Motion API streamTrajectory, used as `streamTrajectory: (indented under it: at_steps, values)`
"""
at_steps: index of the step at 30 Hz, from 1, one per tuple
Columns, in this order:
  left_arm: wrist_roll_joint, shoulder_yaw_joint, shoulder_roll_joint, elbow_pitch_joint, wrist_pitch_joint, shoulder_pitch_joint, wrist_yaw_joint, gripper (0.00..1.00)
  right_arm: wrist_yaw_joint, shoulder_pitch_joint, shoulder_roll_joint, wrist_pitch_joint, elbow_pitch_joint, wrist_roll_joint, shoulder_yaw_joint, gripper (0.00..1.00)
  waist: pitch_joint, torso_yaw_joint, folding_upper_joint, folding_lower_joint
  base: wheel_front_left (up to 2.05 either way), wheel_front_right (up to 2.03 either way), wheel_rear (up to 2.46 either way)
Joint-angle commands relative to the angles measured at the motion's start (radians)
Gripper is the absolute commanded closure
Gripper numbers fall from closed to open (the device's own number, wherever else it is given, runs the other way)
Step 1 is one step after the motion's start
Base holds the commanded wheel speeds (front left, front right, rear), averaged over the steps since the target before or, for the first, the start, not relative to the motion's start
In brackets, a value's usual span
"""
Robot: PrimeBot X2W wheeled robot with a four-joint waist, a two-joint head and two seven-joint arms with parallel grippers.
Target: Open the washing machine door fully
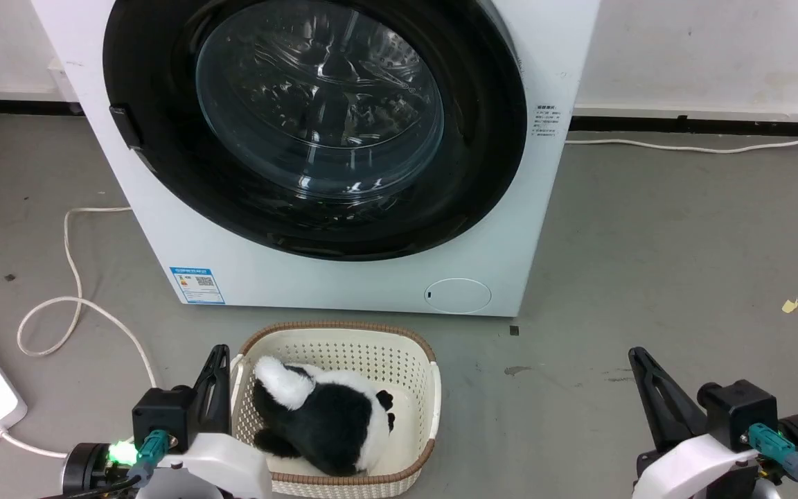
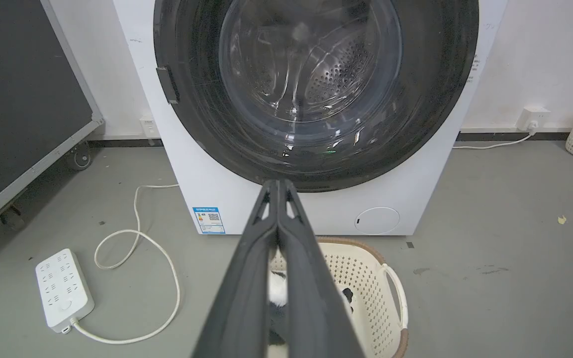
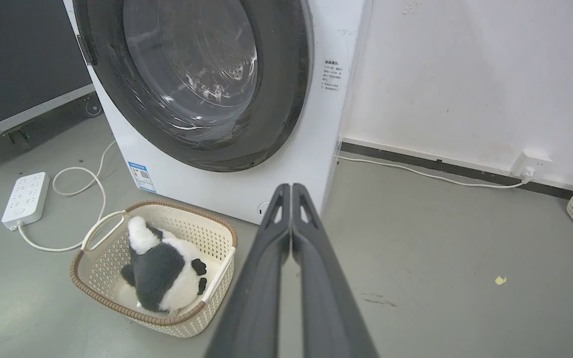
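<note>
Two grippers of mine are hovering low, each with its fingers pressed together: the left gripper [image 1: 217,360] at seven o'clock, just beside the basket [image 1: 432,388] that is holding a panda toy [image 1: 330,416], the right gripper [image 1: 641,360] at five o'clock above the grey floor [image 1: 648,242]. The washing machine door [image 1: 163,138] is sitting at twelve o'clock, seemingly flush against the white machine [image 1: 343,284], well apart from both

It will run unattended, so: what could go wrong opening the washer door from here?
The basket stands before the washing machine door, beside the left gripper; a reach might knock it. The handle is a small tab; a grip may slip off. The floor cable could snag the robot.
</note>
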Motion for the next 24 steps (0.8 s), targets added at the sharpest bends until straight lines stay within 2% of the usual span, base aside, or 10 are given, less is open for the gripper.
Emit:
streamTrajectory:
  at_steps: [1, 8, 9, 24]
  values:
    - [0.009, 0.0, 0.002, -0.004, 0.0, 0.0, 0.002, 1.0, -0.001, -0.012, 0.004, 0.0, 0.002, -0.008, -0.001, 1.0, 0.0, 0.0, 0.0, 0.0, 0.0, 0.0, 0.0]
    - [0.009, 0.0, 0.002, -0.004, 0.0, 0.0, 0.002, 1.0, -0.001, -0.012, 0.004, 0.0, 0.002, -0.008, -0.001, 1.0, 0.0, 0.0, 0.0, 0.0, 0.0, 0.0, 0.0]
    - [-0.001, 0.0, 0.0, 0.0, 0.0, 0.0, 0.0, 0.0, 0.0, 0.0, 0.0, 0.0, 0.0, 0.001, 0.0, 0.0, 0.0, 0.0, 0.0, 0.0, 0.0, 0.0, 0.0]
    - [-0.009, -0.015, 0.0, 0.004, -0.025, -0.001, 0.011, 0.0, 0.0, 0.0, 0.0, -0.026, 0.001, 0.024, -0.006, 0.0, 0.006, 0.003, 0.0, 0.0, 0.0, 0.0, 0.0]
